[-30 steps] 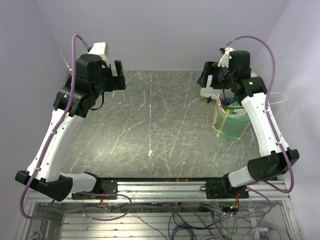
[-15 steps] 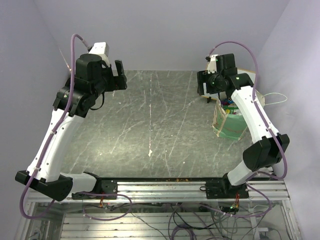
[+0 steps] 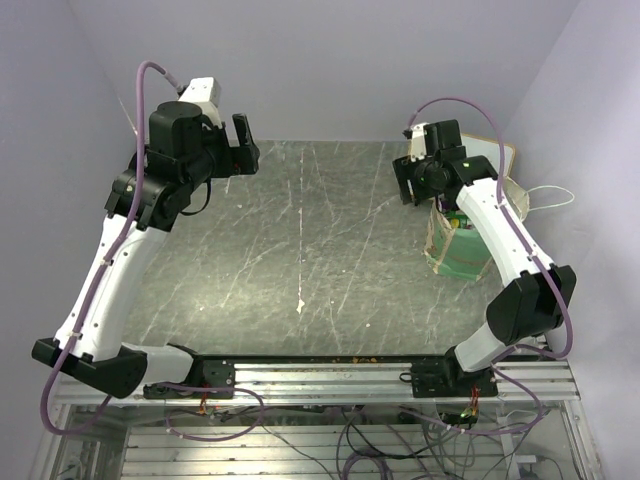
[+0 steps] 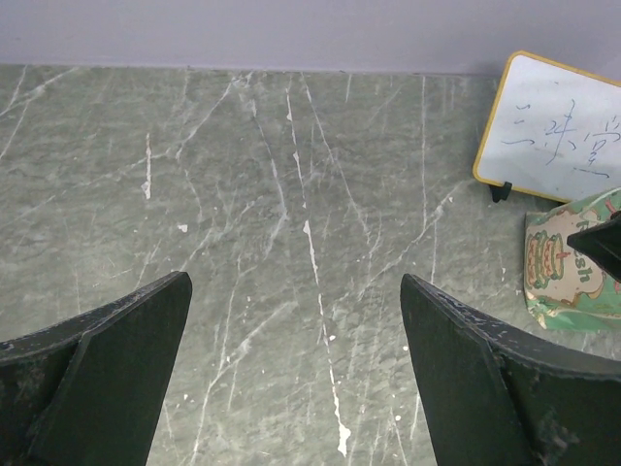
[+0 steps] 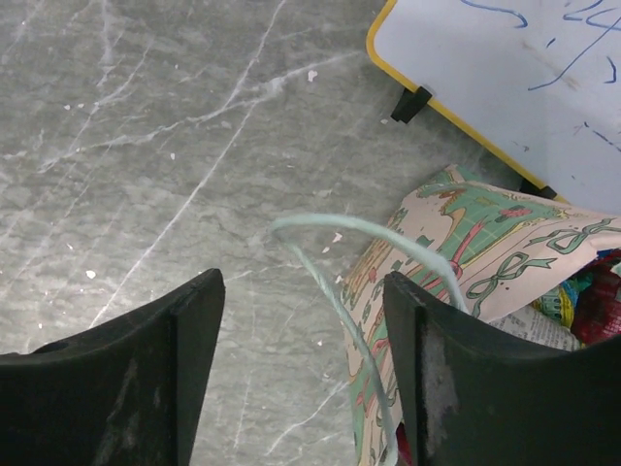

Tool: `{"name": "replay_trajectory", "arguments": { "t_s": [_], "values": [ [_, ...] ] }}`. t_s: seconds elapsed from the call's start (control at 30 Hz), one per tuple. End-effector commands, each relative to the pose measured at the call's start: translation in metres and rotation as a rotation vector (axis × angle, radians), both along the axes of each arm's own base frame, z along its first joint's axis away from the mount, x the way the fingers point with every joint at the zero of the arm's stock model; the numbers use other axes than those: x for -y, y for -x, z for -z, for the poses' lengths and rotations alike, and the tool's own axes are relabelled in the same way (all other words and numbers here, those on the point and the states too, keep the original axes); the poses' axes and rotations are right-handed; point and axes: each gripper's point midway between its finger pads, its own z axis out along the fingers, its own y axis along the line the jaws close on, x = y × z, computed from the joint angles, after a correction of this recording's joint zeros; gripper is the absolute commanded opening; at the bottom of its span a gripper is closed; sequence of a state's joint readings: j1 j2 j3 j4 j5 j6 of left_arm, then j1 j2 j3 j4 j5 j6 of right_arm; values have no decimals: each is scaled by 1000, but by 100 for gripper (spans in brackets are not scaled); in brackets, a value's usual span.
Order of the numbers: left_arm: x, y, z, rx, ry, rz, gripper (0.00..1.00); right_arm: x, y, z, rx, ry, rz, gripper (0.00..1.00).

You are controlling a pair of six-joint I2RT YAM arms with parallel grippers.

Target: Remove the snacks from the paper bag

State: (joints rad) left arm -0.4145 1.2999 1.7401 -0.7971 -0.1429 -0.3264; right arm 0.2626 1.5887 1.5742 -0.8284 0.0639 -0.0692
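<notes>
The mint-green paper bag (image 3: 458, 248) stands at the table's right side. Its patterned top edge (image 5: 475, 248) is in the right wrist view, with bright snacks (image 5: 590, 303) showing inside its mouth. My right gripper (image 5: 301, 282) hangs just over the bag's left rim (image 3: 410, 186), open. The bag's thin string handle (image 5: 354, 225) loops up between the two fingers, unclamped. My left gripper (image 4: 293, 282) is held high over the far left of the table (image 3: 242, 150), wide open and empty. It sees the bag (image 4: 568, 272) off to its right.
A white, yellow-framed whiteboard (image 3: 500, 165) leans on small black feet right behind the bag, also seen by both wrist views (image 5: 524, 68) (image 4: 558, 126). The bag's other string handle (image 3: 548, 195) sticks out toward the right wall. Grey marble tabletop (image 3: 320, 240) lies between the arms.
My right arm's wrist has swung left and lowered toward the bag's left rim, and its jaws have narrowed a little. The left arm has hardly moved.
</notes>
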Motion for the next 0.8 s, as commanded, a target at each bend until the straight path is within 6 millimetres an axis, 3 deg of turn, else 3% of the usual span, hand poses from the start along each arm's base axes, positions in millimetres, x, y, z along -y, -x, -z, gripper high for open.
{"name": "replay_trajectory", "arguments": {
  "t_s": [0.0,0.13,0.27,0.33,0.47,0.77],
  "values": [
    [7,4,-20,46,50,27,99,-6,-3,-4,16,5,-24,61],
    [4,9,-21,25,81,1,100,-19,3,2,-22,-20,-46,39],
    [7,13,-21,-17,110,4,98,-38,9,1,-43,-84,-78,9],
    [8,16,-21,-34,130,3,96,-48,15,1,-51,-124,-92,0],
    [10,28,-21,-48,195,5,96,-74,26,-5,-58,-247,-117,0],
    [1,56,-32,-64,279,-28,95,-174,52,-42,-51,-561,-224,0]
  ]
}}
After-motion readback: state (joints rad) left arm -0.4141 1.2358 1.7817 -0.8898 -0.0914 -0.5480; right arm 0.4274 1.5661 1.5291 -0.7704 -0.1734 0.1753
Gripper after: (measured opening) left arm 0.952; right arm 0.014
